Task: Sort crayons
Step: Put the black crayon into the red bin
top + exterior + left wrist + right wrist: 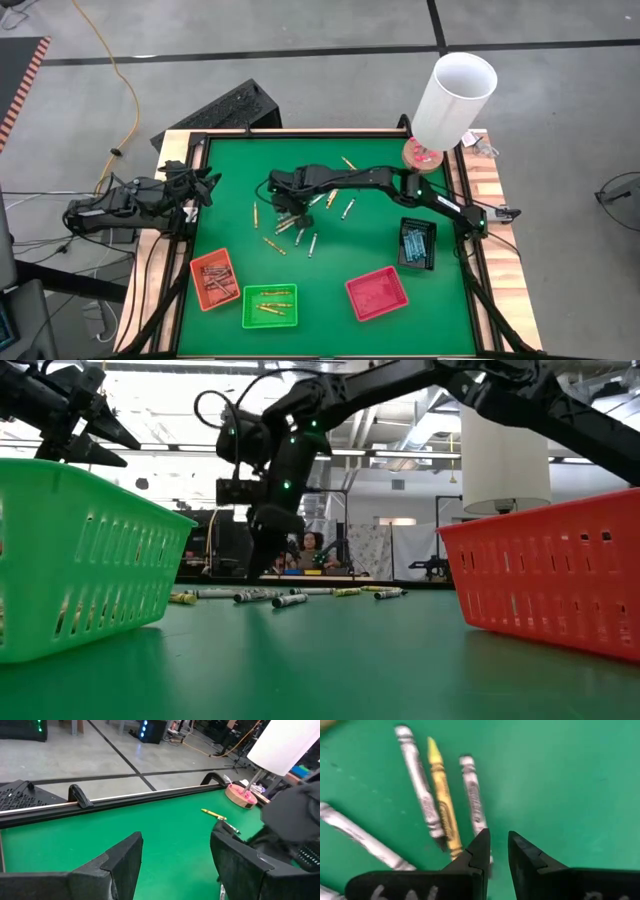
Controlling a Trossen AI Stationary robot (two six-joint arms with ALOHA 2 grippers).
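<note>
counter (pixel 340 255) with green top carries three trays along its near edge and a black one farther back at the right, and the crayons (pixel 290 225) lie loose near its middle. the right gripper (pixel 497 851) hangs low over them, jaws a narrow gap apart and holding nothing; a silvery crayon (pixel 474 797) and a yellow crayon (pixel 442 802) lie just beside its tips. the left gripper (pixel 175 865) waits at the left edge, jaws spread. to do this well, i think the jaws should straddle only one crayon across its length, then close.
</note>
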